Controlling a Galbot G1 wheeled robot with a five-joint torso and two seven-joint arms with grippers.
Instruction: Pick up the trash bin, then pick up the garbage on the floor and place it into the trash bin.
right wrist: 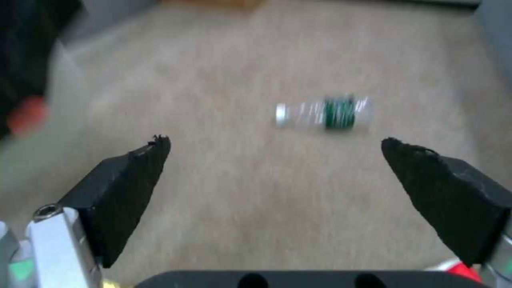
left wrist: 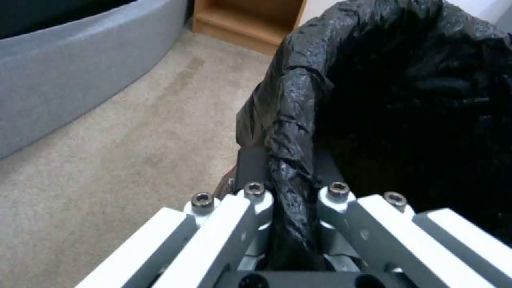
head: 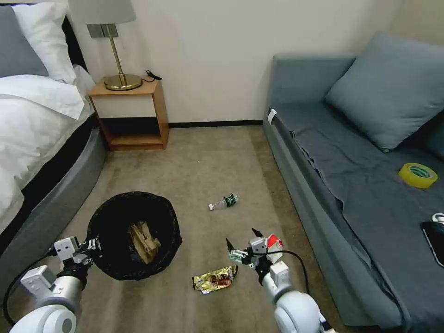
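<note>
Tan carpet floor (head: 203, 162) lies between a bed (head: 32, 120) and a gray sofa (head: 360, 152). The left gripper (left wrist: 292, 192) pinches the trash bin (head: 134, 233) rim. The right gripper (right wrist: 275, 150) hangs open near a bottle (head: 224, 202) with a green label, writing unreadable.

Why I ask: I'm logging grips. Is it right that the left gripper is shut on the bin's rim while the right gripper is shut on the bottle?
Not quite. The right gripper is open, the bottle lying apart on the floor, as the right wrist view shows. The left gripper is shut on the bin rim.
</note>
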